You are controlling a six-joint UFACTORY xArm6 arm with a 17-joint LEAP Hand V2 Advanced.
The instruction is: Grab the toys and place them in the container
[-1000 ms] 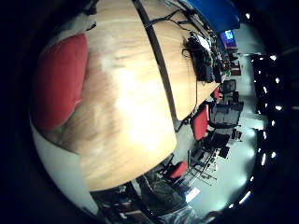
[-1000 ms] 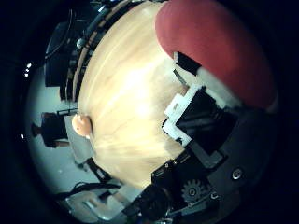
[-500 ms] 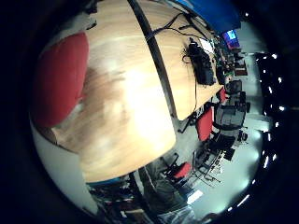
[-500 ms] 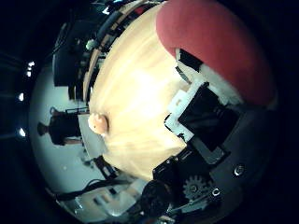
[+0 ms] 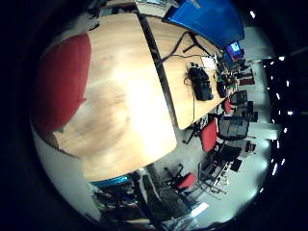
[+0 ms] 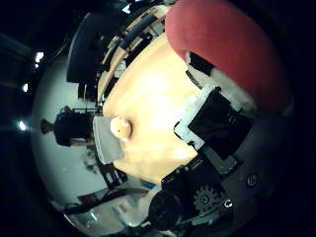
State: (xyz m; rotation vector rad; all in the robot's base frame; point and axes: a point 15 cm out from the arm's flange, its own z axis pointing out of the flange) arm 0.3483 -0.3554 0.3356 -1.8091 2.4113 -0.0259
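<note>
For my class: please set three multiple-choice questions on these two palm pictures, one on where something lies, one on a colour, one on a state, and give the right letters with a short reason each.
1. Where is the small pale toy?
A. inside a container
B. on the wooden table, at its edge, beside a grey sheet
C. on the floor under a chair

2. What colour is the large part of the hand close to the palm?
A. red
B. green
C. white

3. How does the hand stand toward the toy?
A. it pinches it
B. it presses it flat
C. it is apart from it, holding nothing that shows

Answers: 1 B, the toy sits on the wooden table next to the grey sheet. 2 A, that part of the hand shows red in both views. 3 C, bare tabletop lies between hand and toy.
</note>
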